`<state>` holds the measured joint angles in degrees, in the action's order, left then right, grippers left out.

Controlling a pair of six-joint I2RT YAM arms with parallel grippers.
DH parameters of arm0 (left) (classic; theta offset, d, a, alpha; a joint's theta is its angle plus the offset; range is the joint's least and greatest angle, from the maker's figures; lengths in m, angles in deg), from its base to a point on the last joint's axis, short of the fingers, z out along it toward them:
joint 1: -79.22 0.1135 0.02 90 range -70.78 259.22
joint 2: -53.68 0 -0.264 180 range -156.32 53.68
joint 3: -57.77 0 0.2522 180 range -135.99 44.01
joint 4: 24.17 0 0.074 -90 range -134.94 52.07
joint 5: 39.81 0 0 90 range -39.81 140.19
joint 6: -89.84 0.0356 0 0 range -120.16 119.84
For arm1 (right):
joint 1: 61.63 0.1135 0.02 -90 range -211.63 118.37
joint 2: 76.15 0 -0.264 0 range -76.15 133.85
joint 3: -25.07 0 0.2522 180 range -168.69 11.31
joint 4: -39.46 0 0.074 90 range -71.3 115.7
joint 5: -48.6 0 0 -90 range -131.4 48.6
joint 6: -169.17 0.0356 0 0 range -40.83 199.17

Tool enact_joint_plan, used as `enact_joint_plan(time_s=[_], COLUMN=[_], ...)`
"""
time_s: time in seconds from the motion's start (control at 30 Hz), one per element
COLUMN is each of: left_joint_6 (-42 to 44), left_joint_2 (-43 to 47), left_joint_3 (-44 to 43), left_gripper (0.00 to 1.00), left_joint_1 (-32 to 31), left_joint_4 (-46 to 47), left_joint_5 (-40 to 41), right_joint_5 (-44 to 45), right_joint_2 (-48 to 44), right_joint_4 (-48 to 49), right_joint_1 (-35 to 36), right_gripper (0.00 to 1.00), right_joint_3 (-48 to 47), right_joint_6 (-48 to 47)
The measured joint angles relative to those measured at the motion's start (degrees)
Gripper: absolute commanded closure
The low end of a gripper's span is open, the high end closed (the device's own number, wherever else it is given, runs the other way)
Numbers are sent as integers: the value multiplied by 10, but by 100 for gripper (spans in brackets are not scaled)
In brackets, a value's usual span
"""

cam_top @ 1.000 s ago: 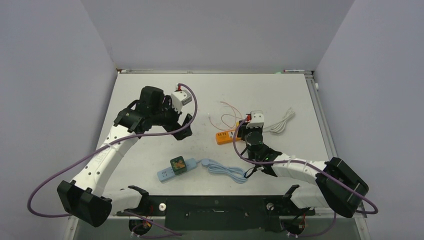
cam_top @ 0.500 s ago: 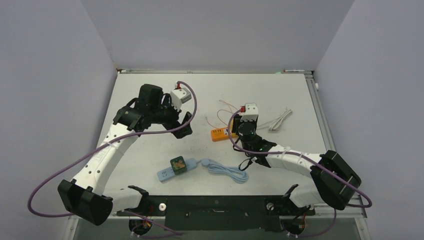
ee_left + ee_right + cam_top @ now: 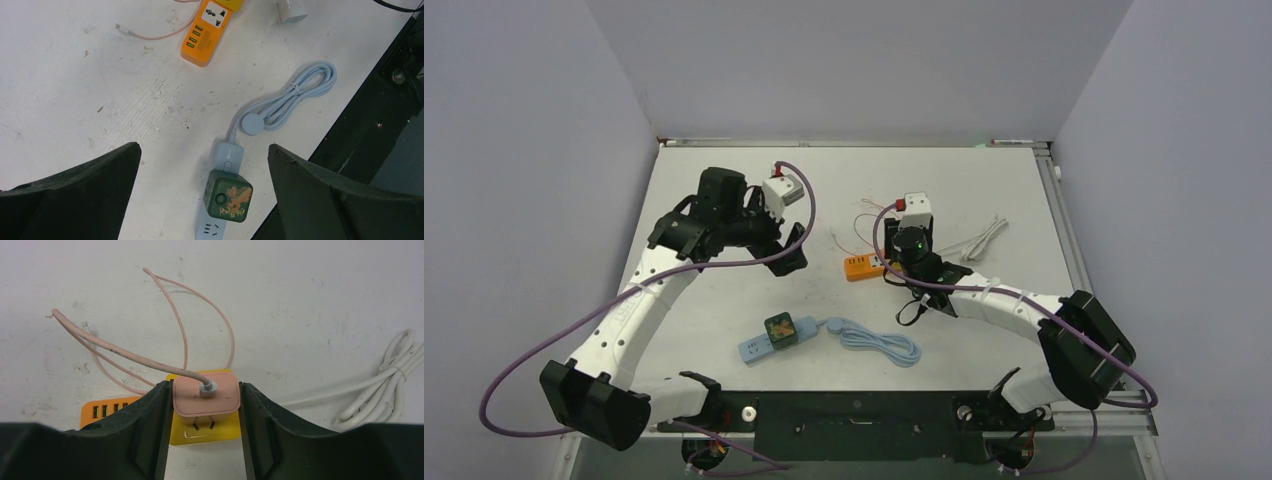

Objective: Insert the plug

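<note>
A pink plug [image 3: 220, 402] with a pink cable [image 3: 125, 356] sits between the fingers of my right gripper [image 3: 204, 392], which is shut on it. Its two prongs show just above the yellow socket face [image 3: 200, 436] of the orange power strip [image 3: 107, 410], tips at the slots. From the top view the right gripper [image 3: 892, 265] hangs over that orange strip [image 3: 860, 268] at mid-table. My left gripper [image 3: 786, 252] hovers open and holds nothing, high above a blue power strip [image 3: 227, 155] that carries a green cube adapter [image 3: 228, 196].
A coiled blue cord [image 3: 295, 95] runs from the blue strip to the right. A bundled white cable [image 3: 390, 375] lies right of the orange strip, also seen as the white cable [image 3: 979, 240]. The black front rail [image 3: 380, 125] borders the table.
My right gripper has carried the pink plug left and away from the bases, over the orange strip, which shifted slightly left. The left arm has hardly moved.
</note>
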<state>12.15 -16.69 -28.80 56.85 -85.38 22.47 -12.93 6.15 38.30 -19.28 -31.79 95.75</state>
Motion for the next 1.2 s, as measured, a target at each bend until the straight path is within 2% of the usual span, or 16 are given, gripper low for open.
enact_joint_plan(time_s=[0.6,0.63,0.7,0.8,0.87,1.0,1.07,1.2], left_joint_6=[4,4,4,4,4,4,4,4], left_joint_2=[3,5,12,24,31,32,32,33], left_joint_3=[0,0,2,6,10,12,12,12], left_gripper=[3,3,3,4,4,4,4,4], left_joint_1=[23,24,27,32,35,42,46,51], left_joint_4=[0,-1,0,0,0,-3,-5,-9], left_joint_5=[-2,-2,-2,-2,-2,0,0,1], right_joint_5=[16,19,26,34,28,-4,-11,-14], right_joint_2=[35,35,34,26,21,32,36,36], right_joint_4=[-26,-28,-31,-31,-45,-145,-187,-230], right_joint_1=[6,8,12,15,16,28,31,31], right_gripper=[94,91,74,38,24,2,10,10], right_joint_3=[-30,-30,-29,-26,-22,17,20,-4], right_joint_6=[23,25,30,37,48,58,58,55])
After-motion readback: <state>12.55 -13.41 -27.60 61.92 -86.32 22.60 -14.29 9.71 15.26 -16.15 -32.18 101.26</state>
